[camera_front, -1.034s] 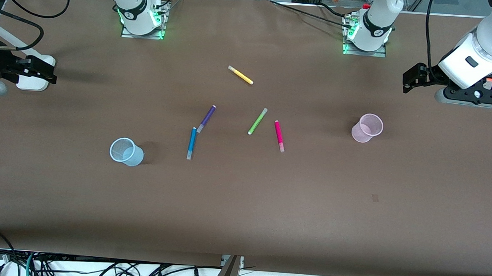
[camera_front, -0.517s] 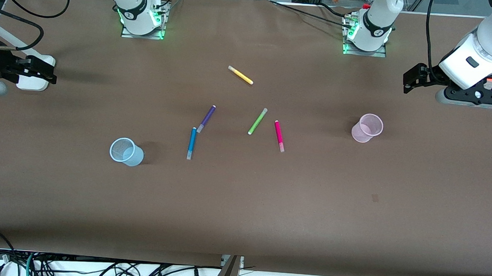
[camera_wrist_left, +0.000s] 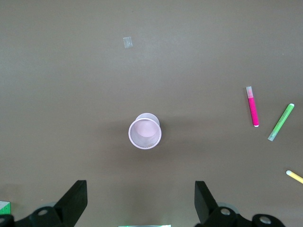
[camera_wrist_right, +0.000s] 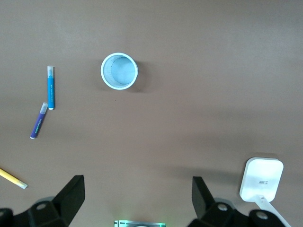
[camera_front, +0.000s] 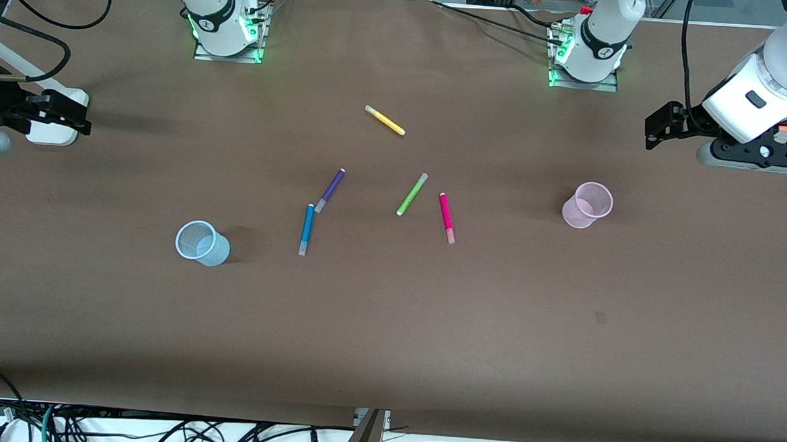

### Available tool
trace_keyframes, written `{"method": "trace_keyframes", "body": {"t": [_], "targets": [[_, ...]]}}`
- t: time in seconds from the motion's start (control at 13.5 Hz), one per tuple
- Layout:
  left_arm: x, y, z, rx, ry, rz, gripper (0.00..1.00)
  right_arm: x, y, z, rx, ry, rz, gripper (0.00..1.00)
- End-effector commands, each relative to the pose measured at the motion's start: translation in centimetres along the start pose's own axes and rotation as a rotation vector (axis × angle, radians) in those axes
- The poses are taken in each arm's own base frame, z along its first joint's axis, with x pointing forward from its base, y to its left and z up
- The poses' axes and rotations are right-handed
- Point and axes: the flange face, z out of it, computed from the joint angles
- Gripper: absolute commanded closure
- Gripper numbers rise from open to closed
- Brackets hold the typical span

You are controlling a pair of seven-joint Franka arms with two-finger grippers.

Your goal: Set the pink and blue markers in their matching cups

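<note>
High over the left arm's end of the worktop [camera_front: 388, 328], the left pincer [camera_wrist_left: 141, 201] hangs with its fingers [camera_wrist_left: 75, 201] spread wide, holding nothing and touching nothing — the pink cup [camera_front: 588, 204] stands upright below it. The right pincer [camera_wrist_right: 137, 201] hangs the same way over the right arm's end, fingers [camera_wrist_right: 72, 198] wide apart and empty, near a white box [camera_front: 54, 117] at that edge.

The pink marker [camera_front: 447, 218] lies flat near the middle of the worktop, its pale cap end toward the front camera, well apart from the pink cup. The blue marker [camera_front: 307, 229] lies flat too, pale cap end nearer the camera, between the pink marker and the blue cup [camera_front: 202, 242], which stands upright toward the right arm's end. A purple marker [camera_front: 330, 190] lies just beside the blue one, a green marker [camera_front: 412, 194] just beside the pink one, and a yellow marker [camera_front: 384, 120] lies farther from the camera.

Since half a second ago nothing on the worktop has moved — both arms hang where they were.
</note>
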Motion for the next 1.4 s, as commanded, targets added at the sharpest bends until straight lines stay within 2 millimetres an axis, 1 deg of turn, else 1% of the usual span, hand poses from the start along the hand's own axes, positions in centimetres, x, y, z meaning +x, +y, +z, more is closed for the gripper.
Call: {"method": "trace_keyframes", "body": {"t": [0.0, 0.15, 0.3, 0.44, 0.52, 0.59, 0.74, 0.81, 0.89, 1.03, 1.11, 1.18, 1.26, 1.33], "targets": [[0.4, -0.3, -0.3, -0.023, 0.001, 0.015, 0.00, 0.8, -0.7, -0.2, -0.001, 0.017, 0.000, 0.00], [0.4, -0.3, -0.3, -0.023, 0.001, 0.015, 0.00, 1.9, -1.5, 1.1, 0.000, 0.008, -0.016, 0.00], [0.4, -0.3, -0.3, -0.023, -0.001, 0.015, 0.00, 2.5, -2.3, 1.5, 0.001, 0.023, -0.030, 0.00], [0.4, -0.3, -0.4, -0.023, 0.002, 0.015, 0.00, 3.8, -3.2, 3.7, 0.001, 0.001, -0.047, 0.00], [0.4, -0.3, -0.4, -0.023, 0.002, 0.015, 0.00, 3.9, -3.7, 3.8, -0.001, 0.000, -0.065, 0.00], [0.5, -0.3, -0.3, -0.023, 0.001, 0.015, 0.00, 4.0, -4.6, 4.2, -0.006, -0.007, -0.079, 0.00], [0.9, -0.3, 0.3, -0.024, -0.012, 0.007, 0.00, 4.9, -6.0, 5.8, -0.005, -0.029, -0.096, 0.00], [1.0, -0.4, 0.4, -0.022, -0.015, 0.001, 0.00, 5.3, -7.3, 6.4, -0.006, -0.029, -0.116, 0.00], [1.5, -0.1, 1.1, -0.021, -0.025, 0.004, 0.00, 5.9, -8.3, 7.3, -0.011, -0.024, -0.131, 0.00], [1.9, 0.2, 1.6, -0.020, -0.034, 0.020, 0.00, 7.4, -10.1, 9.9, -0.005, -0.029, -0.154, 0.00], [2.1, 0.3, 2.1, -0.019, -0.043, 0.021, 0.00, 8.3, -11.4, 11.6, -0.009, -0.029, -0.176, 0.00], [2.4, 0.4, 2.7, -0.018, -0.057, 0.020, 0.00, 8.9, -12.8, 12.8, -0.013, -0.025, -0.195, 0.00], [2.5, 0.3, 2.9, -0.018, -0.060, 0.020, 0.00, 9.4, -13.7, 13.9, -0.011, -0.021, -0.195, 0.00], [2.6, 0.3, 3.0, -0.020, -0.062, 0.018, 0.00, 10.0, -13.9, 14.9, -0.004, -0.015, -0.137, 0.00]]}}
